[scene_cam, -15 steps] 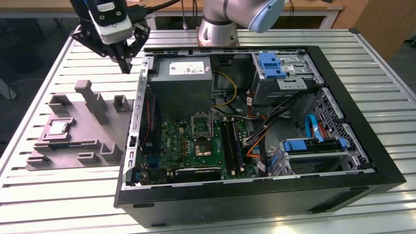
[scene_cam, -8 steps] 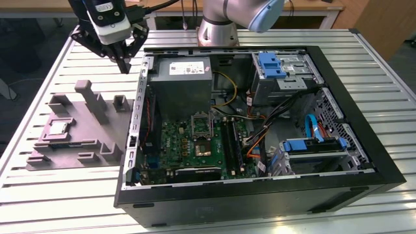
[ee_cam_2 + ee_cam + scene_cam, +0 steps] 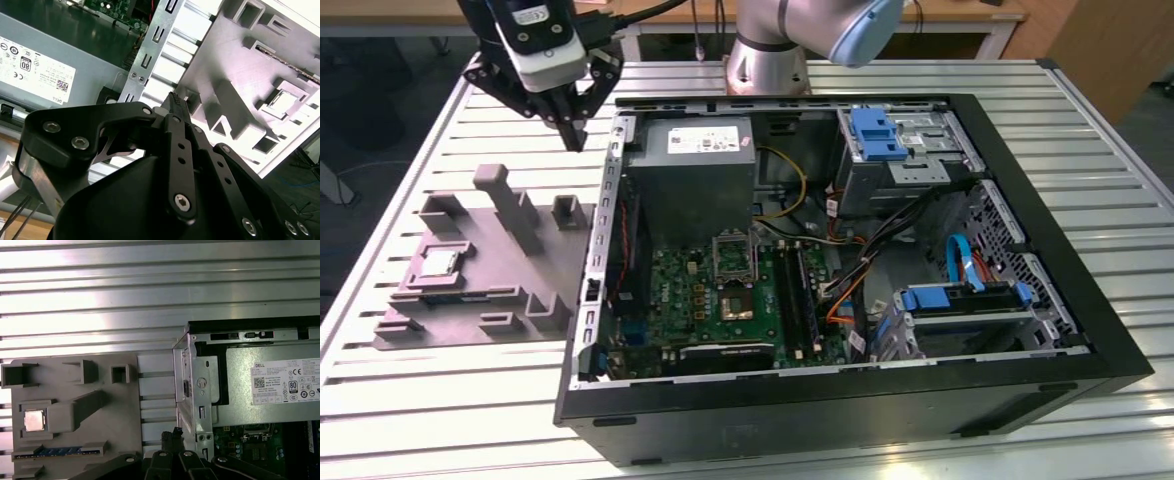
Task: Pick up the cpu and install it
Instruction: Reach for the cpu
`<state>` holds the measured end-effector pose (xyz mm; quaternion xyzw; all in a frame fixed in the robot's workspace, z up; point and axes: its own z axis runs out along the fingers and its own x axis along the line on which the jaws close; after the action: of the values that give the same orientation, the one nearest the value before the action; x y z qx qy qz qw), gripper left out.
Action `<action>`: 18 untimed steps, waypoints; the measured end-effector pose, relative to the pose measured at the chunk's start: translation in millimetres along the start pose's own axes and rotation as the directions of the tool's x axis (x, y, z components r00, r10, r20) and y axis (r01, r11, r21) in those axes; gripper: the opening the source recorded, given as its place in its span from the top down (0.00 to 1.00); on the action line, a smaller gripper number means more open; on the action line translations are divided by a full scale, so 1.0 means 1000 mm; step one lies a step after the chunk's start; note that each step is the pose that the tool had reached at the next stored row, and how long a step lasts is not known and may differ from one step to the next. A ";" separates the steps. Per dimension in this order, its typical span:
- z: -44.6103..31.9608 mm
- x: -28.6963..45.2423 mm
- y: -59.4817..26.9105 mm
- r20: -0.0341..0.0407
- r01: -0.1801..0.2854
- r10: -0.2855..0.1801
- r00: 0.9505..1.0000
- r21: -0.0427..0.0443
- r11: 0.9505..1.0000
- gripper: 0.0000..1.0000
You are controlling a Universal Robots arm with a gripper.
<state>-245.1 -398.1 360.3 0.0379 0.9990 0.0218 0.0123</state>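
Grey tray [image 3: 478, 290], one cpu [image 3: 438, 262], one gripper [image 3: 574, 140]

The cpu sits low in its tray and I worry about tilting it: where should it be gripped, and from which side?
Probably from straight above, by two opposite edges. The cpu lies flat, top up, in a shallow recess of the tray; a raised block stands close beside one edge, so take the pair clear of it.

The tray [image 3: 467, 300] lies on the worktop [image 3: 454, 410] near the exterior view's left edge, the computer case [image 3: 854, 410] just beside it on the right. The cpu [image 3: 438, 264] sits in a tray recess away from the case; inside the case, the power supply [image 3: 700, 175] lies behind the motherboard [image 3: 707, 295].
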 end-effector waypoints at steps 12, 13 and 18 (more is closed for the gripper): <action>0.0004 0.0026 -0.0002 0.000 0.000 0.000 1.000 0.000 1.000 0.89; 0.0004 0.0026 -0.0002 0.000 0.000 0.000 1.000 0.000 1.000 0.89; 0.0005 0.0033 -0.0003 0.000 0.000 0.000 1.000 0.000 1.000 0.89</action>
<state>-248.3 -398.1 359.8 0.0379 0.9990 0.0218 0.0123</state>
